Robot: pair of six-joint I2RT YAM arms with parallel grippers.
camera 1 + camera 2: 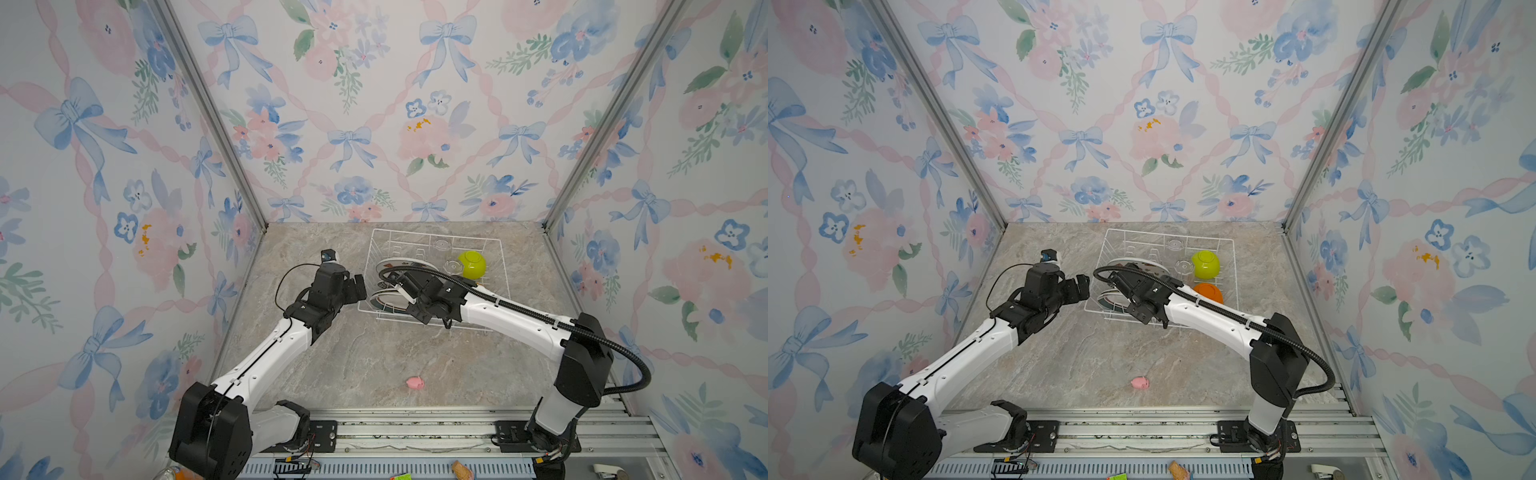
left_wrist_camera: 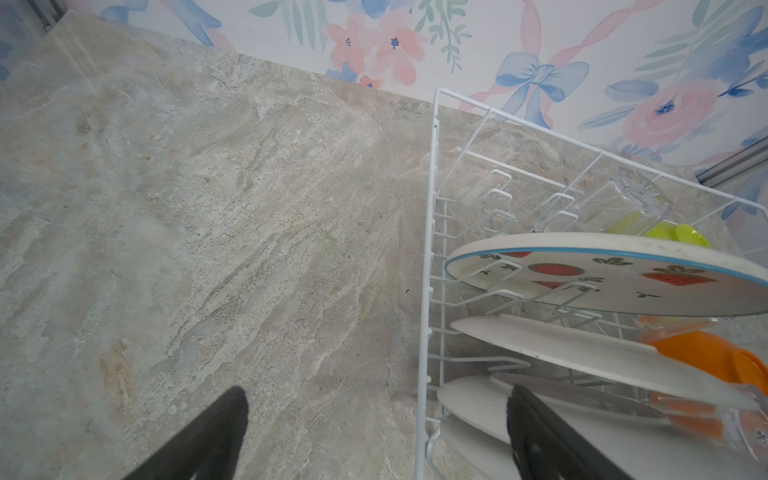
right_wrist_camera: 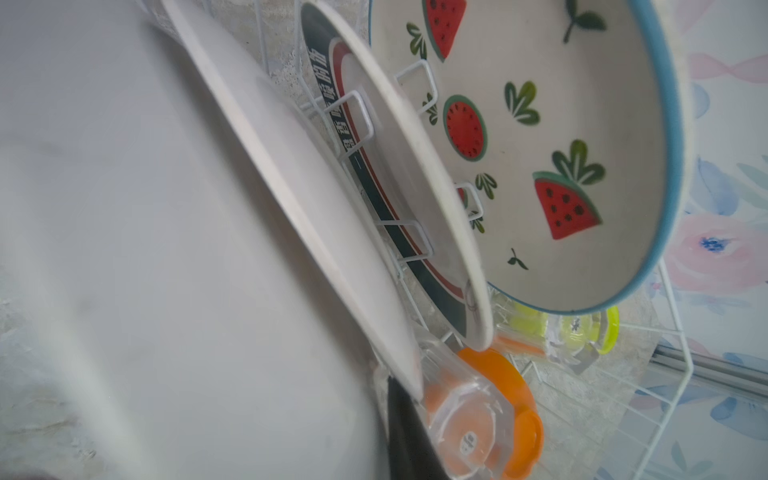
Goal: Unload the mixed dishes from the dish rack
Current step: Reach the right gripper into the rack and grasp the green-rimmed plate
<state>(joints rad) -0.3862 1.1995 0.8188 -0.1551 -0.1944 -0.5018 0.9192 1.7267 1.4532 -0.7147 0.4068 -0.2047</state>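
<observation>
Plate removal: the right gripper (image 1: 400, 291) straddles a near white plate (image 3: 324, 216) in the dish rack (image 2: 432, 199); whether it is clamped cannot be told. The next move likely needs a firm, straight lift. The left gripper (image 2: 376, 390) gapes wide, holding nothing.

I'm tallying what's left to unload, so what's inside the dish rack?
Inside the dish rack: several plates standing on edge, clear glasses, a green bowl and an orange bowl. The right arm covers the rack's near side, so anything under it is hidden.
</observation>
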